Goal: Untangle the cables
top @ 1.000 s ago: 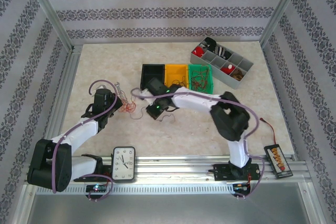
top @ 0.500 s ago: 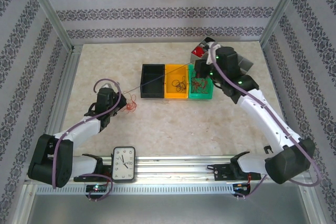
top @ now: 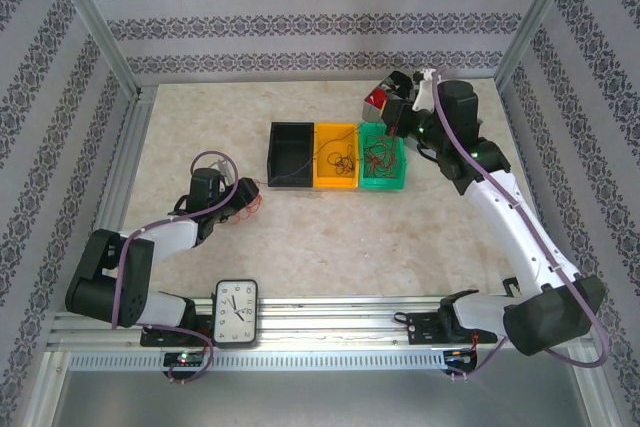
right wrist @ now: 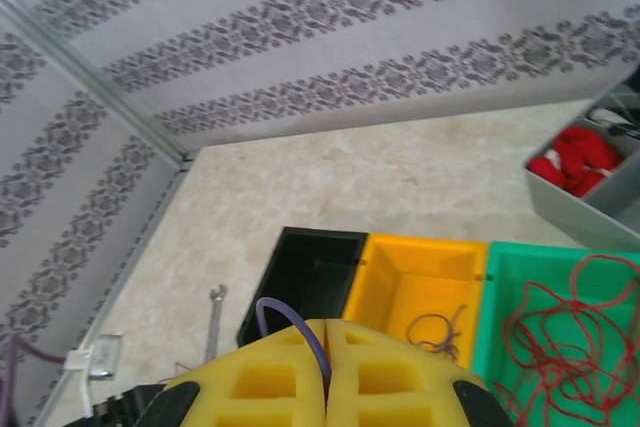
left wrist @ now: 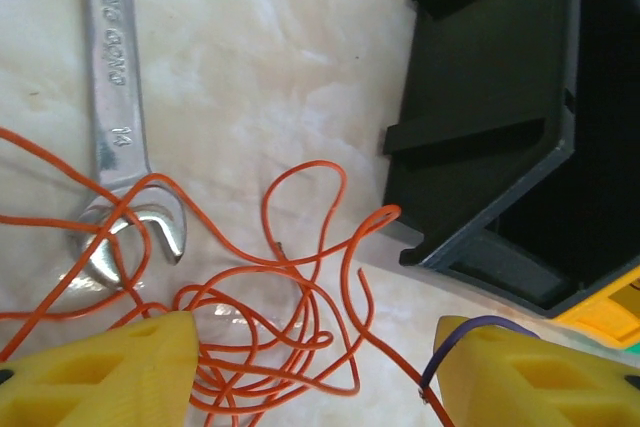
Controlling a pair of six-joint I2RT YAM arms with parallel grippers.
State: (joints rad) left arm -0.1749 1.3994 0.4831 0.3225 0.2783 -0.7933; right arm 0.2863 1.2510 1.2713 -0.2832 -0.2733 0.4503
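The left wrist view resolves what the overhead view blurs. The orange cable (left wrist: 262, 347) lies in loose loops on the table (left wrist: 280, 47), crossing the head of a wrench (left wrist: 115, 97) and ending just beside the black bin (left wrist: 500, 97). The left gripper (left wrist: 310, 387) sits low, its 2 fingers spread around those loops, pinching nothing. In the right wrist view, the right gripper (right wrist: 327, 337) is pressed together on a purple cable (right wrist: 290, 307), high above the orange bin (right wrist: 400, 277) and the green bin (right wrist: 520, 257), where red cables (right wrist: 560, 337) lie. From above, the right arm (top: 500, 207) reaches far forward, with bare tabletop between the 2 arms.
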